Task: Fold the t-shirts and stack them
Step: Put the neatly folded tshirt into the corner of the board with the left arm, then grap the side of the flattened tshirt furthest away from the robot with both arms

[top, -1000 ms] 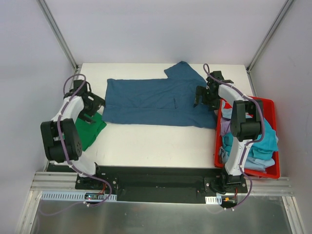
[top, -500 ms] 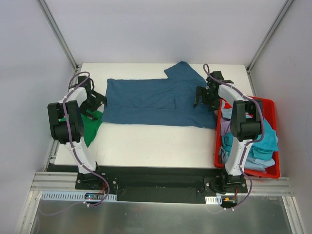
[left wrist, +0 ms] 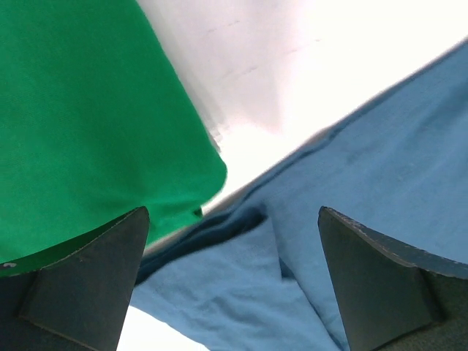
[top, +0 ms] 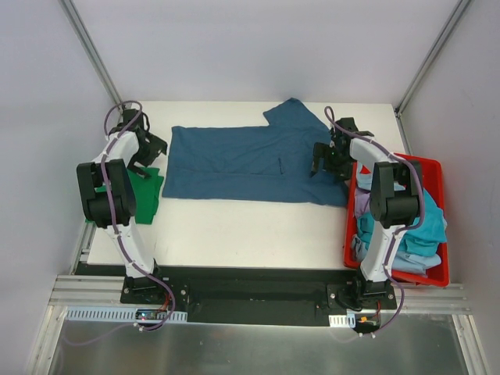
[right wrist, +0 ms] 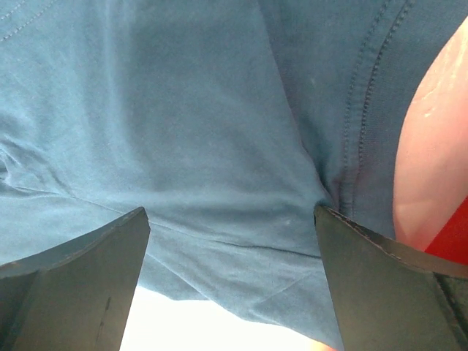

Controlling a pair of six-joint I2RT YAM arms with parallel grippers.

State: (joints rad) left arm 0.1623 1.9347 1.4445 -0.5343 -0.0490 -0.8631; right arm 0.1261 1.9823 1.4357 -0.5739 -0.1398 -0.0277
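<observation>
Now blue tee (top: 242, 164) is spread for folding, left gripper (top: 148, 152) (9 o'clock) & right gripper (top: 322, 162) (3) set open; edges must be pinched next.

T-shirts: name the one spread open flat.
The dark blue t-shirt, laid across the table's middle. The green t-shirt sits folded at the left edge; others are heaped in the red bin.

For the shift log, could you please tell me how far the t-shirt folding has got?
Done: a bright green cotton tee looks folded at the left. In hand: the dark teal-blue tee lies spread flat; the left gripper and right gripper hover open over its ends. Left: folding it, plus the teal and lavender tees bunched in the red plastic bin.
</observation>
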